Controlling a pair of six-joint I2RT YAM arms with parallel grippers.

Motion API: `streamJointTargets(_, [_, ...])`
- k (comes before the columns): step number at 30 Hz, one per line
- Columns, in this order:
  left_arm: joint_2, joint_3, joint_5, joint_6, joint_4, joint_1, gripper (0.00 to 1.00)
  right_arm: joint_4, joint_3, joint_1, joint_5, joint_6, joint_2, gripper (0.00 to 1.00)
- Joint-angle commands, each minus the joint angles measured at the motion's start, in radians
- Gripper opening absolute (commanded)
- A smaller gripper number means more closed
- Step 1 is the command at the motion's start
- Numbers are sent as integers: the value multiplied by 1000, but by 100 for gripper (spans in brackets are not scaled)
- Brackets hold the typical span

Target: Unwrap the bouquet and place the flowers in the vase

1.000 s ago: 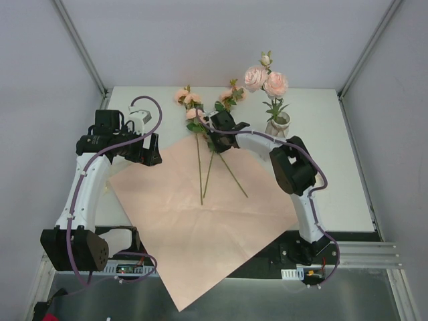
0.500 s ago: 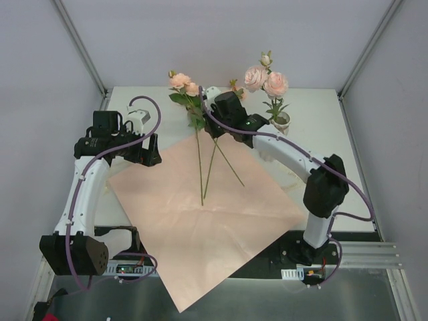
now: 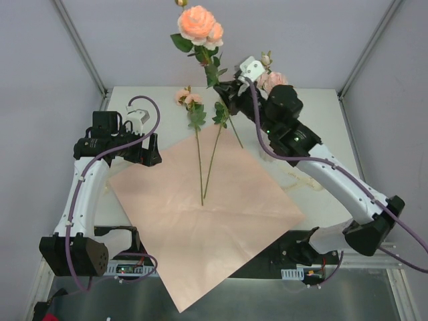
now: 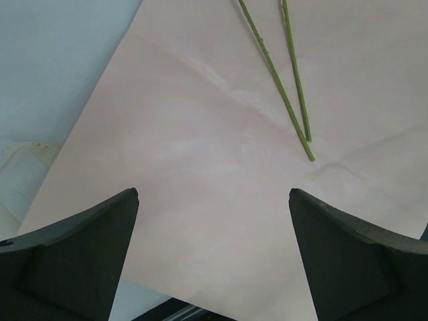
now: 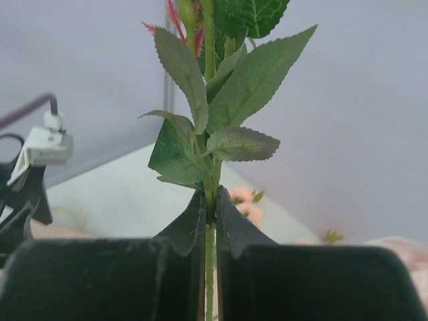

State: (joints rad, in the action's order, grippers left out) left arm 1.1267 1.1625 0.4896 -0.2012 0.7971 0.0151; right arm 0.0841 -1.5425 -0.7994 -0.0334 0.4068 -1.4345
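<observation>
Seeing one peach-pink rose (image 3: 198, 23) held up high, leafy stalk pinched upright in the closed right pincer (image 5: 208, 214). Also spotting two more green stems (image 3: 200, 167) lying flat on the unfolded, creased salmon paper (image 3: 221, 227), cut ends converging mid-sheet, blooms past its far edge.

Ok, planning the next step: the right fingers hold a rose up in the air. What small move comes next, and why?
Probably swing the right gripper to its right, carrying the held rose toward the blooms already standing behind that arm; the vase itself is hidden there. Its fingers are shut on the stem, the rose is lifted upright, and two stems lie on the paper.
</observation>
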Motion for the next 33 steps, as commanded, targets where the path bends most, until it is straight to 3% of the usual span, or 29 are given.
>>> streamJointTargets(1, [-16, 19, 15, 8, -9, 9, 96, 309, 50, 43, 96, 116, 155, 1])
streamJointTargets(6, [-13, 20, 20, 6, -9, 8, 95, 477, 178, 167, 245, 95, 250, 1])
streamJointTargets(10, [-11, 17, 20, -1, -9, 9, 96, 694, 313, 282, 490, 60, 330, 1])
streamJointTargets(12, [-10, 17, 18, -4, -10, 9, 96, 712, 334, 314, 530, 56, 341, 1])
streamJointTargets(24, [1, 26, 15, -7, -10, 9, 96, 743, 361, 436, 521, -34, 270, 1])
streamJointTargets(33, [4, 37, 12, -10, -10, 9, 96, 738, 427, 442, 494, -62, 206, 1])
